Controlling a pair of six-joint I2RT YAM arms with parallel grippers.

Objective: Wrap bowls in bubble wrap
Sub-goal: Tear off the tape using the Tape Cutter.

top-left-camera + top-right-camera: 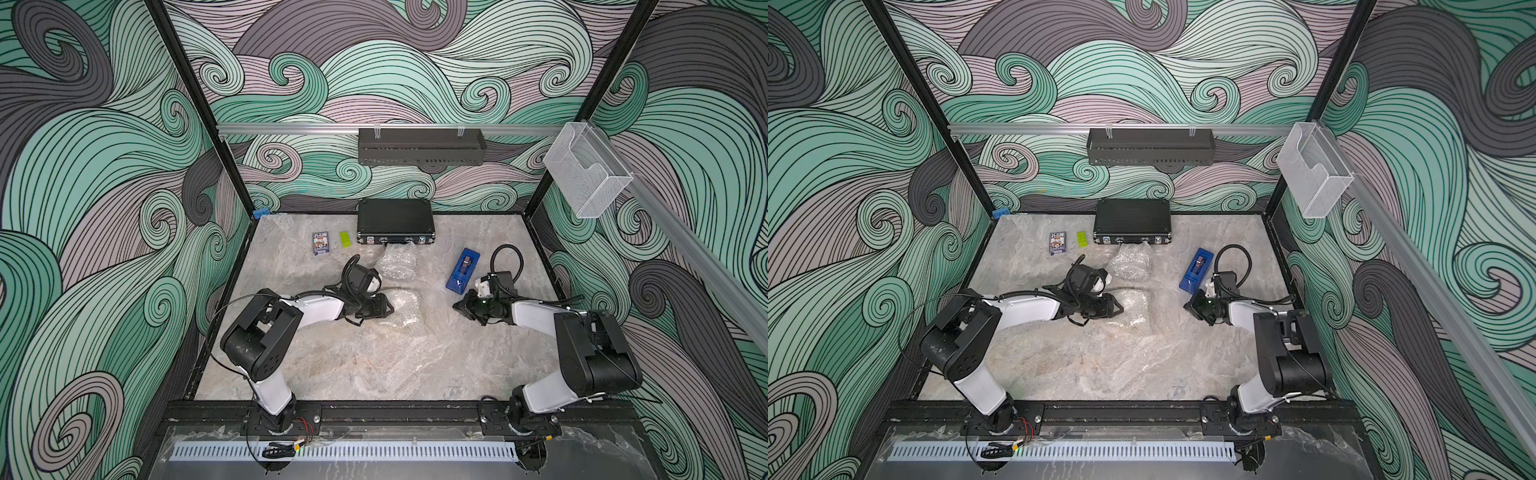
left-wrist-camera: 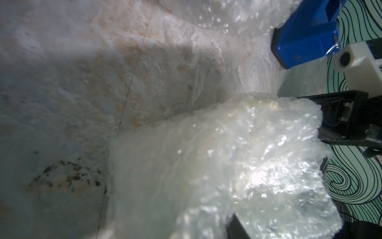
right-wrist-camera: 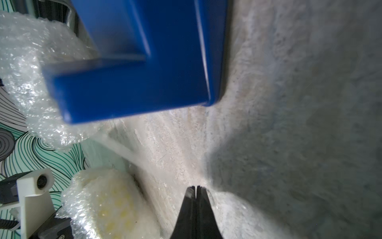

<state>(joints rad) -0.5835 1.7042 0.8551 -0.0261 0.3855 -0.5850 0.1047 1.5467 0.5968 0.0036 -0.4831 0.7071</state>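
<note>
Bowl (image 3: 112,209) under bubble wrap (image 3: 82,192): only yellow blur, pattern unreadable. My left fingers (image 1: 387,306) mostly buried in wrap. Blue box (image 3: 144,72) cut by edge, blurred. Card box (image 1: 320,242) print too small.

free: near half of table (image 1: 374,365) | blocked far: black case (image 1: 395,220), blue box (image 1: 462,270), bubble wrap (image 1: 397,264)

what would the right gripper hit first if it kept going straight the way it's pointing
Probably the bare tabletop: the shut right gripper seems to angle down at it in its wrist view. If it runs flatter than it looks, the bubble-wrapped bundle comes first; depth is unclear.
</note>
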